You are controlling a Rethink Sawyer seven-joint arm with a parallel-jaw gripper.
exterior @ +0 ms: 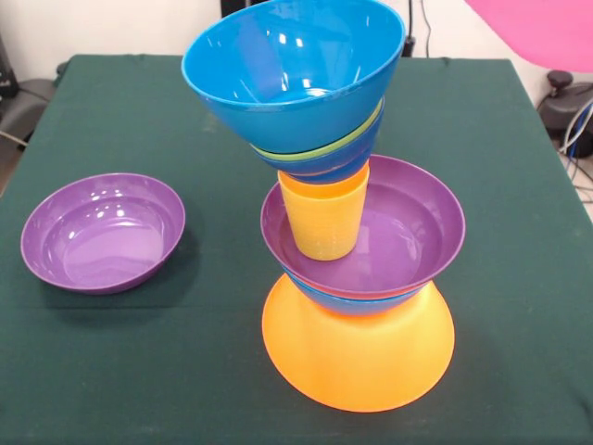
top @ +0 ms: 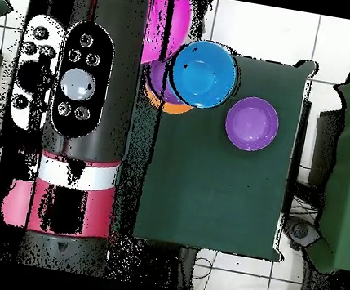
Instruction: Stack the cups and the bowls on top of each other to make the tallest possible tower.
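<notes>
The tower stands at the table's front centre. Its base is the yellow-orange bowl [exterior: 357,357], upside down. On it sit a blue bowl [exterior: 357,301] and a purple bowl [exterior: 412,227]. The yellow cup [exterior: 324,218] stands in the purple bowl. It carries nested dark blue and green bowls and a large bright blue bowl [exterior: 292,65], which leans left. The pink bowl [exterior: 547,28] hangs in the air at the top right and also shows in the overhead view [top: 167,26] by the arm's end [top: 82,78]. The gripper is hidden behind it and holds it aloft. The orange cup is out of view.
A second purple bowl [exterior: 102,232] lies upright and alone on the green table [exterior: 139,371] at the left; it also shows in the overhead view [top: 252,124]. The blue top bowl [top: 205,75] hides most of the tower from overhead.
</notes>
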